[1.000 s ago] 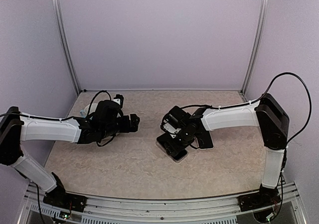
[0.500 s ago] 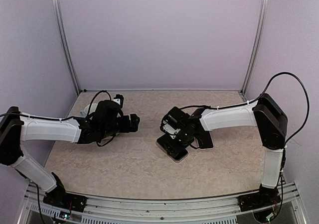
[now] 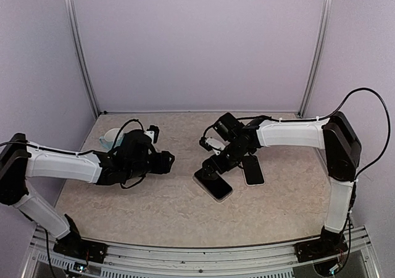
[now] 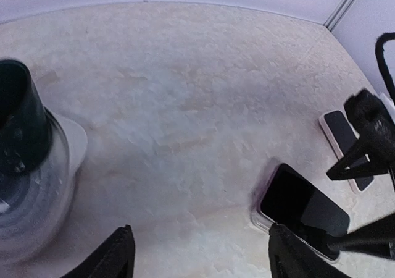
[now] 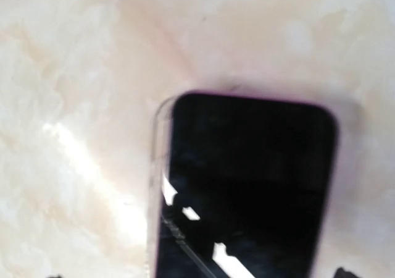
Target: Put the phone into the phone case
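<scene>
The phone (image 3: 214, 186) lies flat with its dark screen up, near the middle of the marbled surface (image 3: 154, 210), a little to the right. It sits on a clear phone case (image 5: 153, 179). In the right wrist view the transparent rim of the case goes along the left side of the phone and around its far corner.

The right tool (image 3: 213, 167) hangs just over the far end of the phone, and its jaws stand wide apart with nothing held between them. In the right wrist view only the tips show, at the two bottom corners. I cannot tell if one finger touches the phone.

A second phone (image 3: 252, 170), with a light border, lies just to the right of the first one, apart from it.

The left tool (image 3: 165, 160) is on the left part of the surface and points to the phones. Its fingers (image 4: 117, 256) are spread open and they grip nothing.

A transparent round object with a dark top (image 3: 111, 139) stands at the far left, close beside the left arm.
</scene>
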`<state>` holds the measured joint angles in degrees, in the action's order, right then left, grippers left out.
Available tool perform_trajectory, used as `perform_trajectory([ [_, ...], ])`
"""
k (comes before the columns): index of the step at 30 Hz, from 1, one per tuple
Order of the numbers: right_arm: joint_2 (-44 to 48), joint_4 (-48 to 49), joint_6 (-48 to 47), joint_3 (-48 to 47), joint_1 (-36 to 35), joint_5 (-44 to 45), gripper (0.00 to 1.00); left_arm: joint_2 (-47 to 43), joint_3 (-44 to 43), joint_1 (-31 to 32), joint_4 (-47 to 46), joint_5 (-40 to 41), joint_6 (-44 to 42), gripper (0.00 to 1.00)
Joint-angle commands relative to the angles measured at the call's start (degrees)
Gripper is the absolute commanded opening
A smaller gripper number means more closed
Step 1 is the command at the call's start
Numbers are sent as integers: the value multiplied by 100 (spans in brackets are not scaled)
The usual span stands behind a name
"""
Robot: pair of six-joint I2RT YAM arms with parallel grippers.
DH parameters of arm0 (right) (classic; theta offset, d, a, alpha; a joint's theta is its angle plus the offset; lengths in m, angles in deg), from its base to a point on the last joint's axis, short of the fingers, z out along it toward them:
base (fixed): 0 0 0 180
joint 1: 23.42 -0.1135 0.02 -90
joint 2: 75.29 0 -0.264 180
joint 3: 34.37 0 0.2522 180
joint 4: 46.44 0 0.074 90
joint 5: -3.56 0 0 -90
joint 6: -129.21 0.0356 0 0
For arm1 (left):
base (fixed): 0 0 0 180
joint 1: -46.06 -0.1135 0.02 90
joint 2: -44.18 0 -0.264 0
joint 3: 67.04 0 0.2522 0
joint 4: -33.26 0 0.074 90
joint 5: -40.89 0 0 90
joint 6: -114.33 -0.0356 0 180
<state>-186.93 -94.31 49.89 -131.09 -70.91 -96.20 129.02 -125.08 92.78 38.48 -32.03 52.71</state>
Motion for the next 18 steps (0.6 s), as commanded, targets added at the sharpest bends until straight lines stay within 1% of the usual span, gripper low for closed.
perform_trajectory([
  [1,-178,401,189,189,710,-1638,83,149,169,394,-230,-548,-62,59],
  [2,-211,552,298,236,827,-1868,79,246,113,510,-168,-580,-87,54],
  [3,-237,670,362,268,899,-1946,78,408,64,611,-98,-579,-144,50],
  [6,-354,795,362,233,994,-1898,74,811,-53,884,-109,-648,-392,44],
  [7,-462,758,334,190,1010,-1944,72,953,-135,906,-108,-741,-457,41],
  [9,-684,648,294,125,1026,-1985,66,1331,-351,888,-25,-879,-497,34],
  [10,-771,602,270,133,1034,-1988,63,1588,-424,870,-25,-977,-478,33],
  [12,-831,631,275,267,1074,-2018,63,1840,-430,841,-240,-1200,-451,32],
  [14,-811,863,354,488,1145,-2155,66,2042,-436,823,-467,-1418,-456,32],
  [18,-936,1121,390,717,1206,-2771,68,2621,-848,808,-369,-1564,-551,29],
])
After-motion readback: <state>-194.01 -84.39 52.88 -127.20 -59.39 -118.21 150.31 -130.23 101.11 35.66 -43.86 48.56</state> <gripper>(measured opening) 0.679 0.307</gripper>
